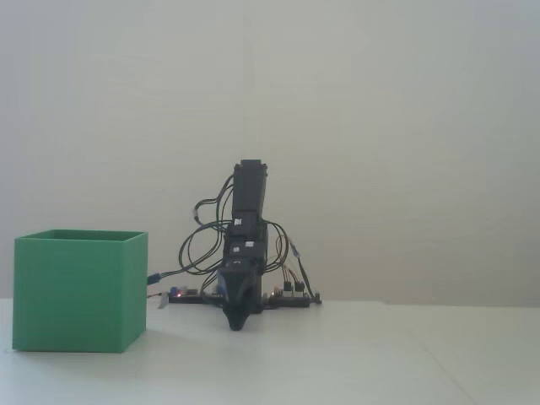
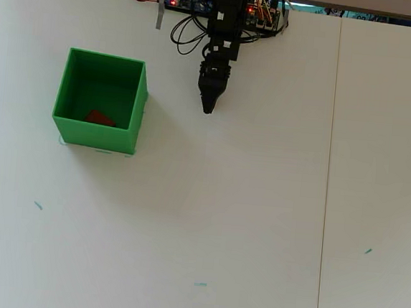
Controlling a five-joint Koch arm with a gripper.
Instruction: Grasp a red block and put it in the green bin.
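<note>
In the overhead view the red block (image 2: 100,118) lies inside the green bin (image 2: 69,129) at its near wall, left on the white worktop (image 2: 243,215), while the folded arm's gripper (image 2: 208,108) rests well right, its fingers together in a point, holding nothing.

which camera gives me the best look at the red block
The overhead view. It looks down into the green bin, where the red block lies on the floor near the front wall. The fixed view shows only the bin's outer walls from the side, so the block is hidden there.
</note>
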